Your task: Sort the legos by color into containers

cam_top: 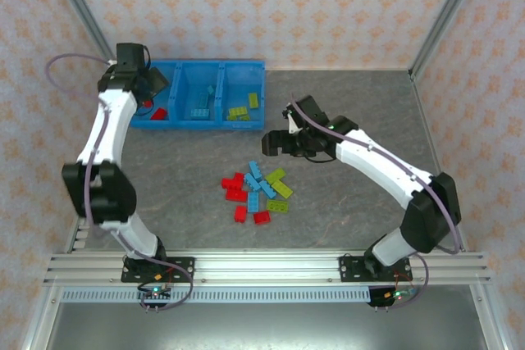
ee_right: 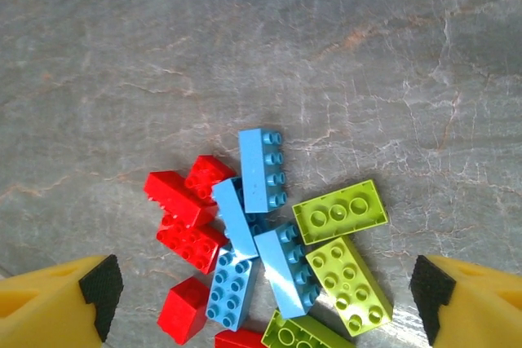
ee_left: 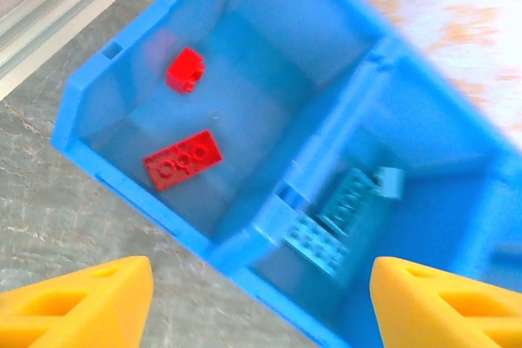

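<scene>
Left tool (ee_left: 263, 275) hangs released over the nine-o'clock container (ee_left: 269, 30), two red legos (ee_left: 183, 160) inside; right tool (ee_right: 263, 287), likewise released, above the pile (ee_right: 261, 170) on the table (ee_right: 367, 55).

Ahead of the left claw (ee_left: 261, 275), the bin (ee_left: 326, 30) is showing blurred, its far compartment (ee_left: 499, 218) running off the right edge. Just under the right claw (ee_right: 265, 291), a red brick (ee_right: 241, 338) and a green brick (ee_right: 303, 333) are being cut by the bottom edge.
</scene>
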Action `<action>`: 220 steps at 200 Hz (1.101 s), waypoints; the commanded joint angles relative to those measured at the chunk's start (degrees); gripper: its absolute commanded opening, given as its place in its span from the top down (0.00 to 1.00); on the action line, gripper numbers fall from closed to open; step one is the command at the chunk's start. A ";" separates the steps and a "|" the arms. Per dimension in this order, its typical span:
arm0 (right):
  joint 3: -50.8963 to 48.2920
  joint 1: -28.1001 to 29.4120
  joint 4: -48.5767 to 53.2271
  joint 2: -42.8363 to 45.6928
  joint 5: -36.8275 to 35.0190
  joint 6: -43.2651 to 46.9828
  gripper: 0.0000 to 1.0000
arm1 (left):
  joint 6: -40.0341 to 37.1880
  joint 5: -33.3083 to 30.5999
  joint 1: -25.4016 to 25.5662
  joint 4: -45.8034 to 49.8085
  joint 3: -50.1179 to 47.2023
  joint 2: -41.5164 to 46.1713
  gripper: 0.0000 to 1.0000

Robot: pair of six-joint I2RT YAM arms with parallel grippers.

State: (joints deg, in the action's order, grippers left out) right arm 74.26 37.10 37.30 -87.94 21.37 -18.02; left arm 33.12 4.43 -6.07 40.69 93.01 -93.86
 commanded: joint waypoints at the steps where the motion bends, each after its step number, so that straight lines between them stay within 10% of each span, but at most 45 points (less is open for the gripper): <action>1: 1.96 0.63 0.00 -3.80 -2.07 -0.34 0.08 | -5.32 3.39 5.95 -3.62 -5.71 11.59 0.29; 42: 8.41 3.94 1.63 -14.00 -4.04 -0.17 0.16 | -28.15 13.40 16.28 -3.91 -18.02 29.18 0.25; 97: 15.87 5.85 1.46 -28.09 -2.19 -1.85 0.27 | -46.82 26.58 17.41 -7.54 -37.67 45.99 0.00; 190: 15.45 6.05 0.72 -26.39 -8.26 -4.15 0.88 | -50.58 15.06 17.40 -15.19 -47.57 53.25 0.00; 220: 12.84 6.05 -7.90 -17.24 -9.91 -2.31 0.90 | -48.83 7.33 17.43 -16.43 -48.23 54.56 0.00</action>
State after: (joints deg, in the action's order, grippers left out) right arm 88.20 42.98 36.95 -115.33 15.18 -21.65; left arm -16.38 19.59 11.27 27.49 45.56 -40.97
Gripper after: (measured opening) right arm 0.164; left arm 0.998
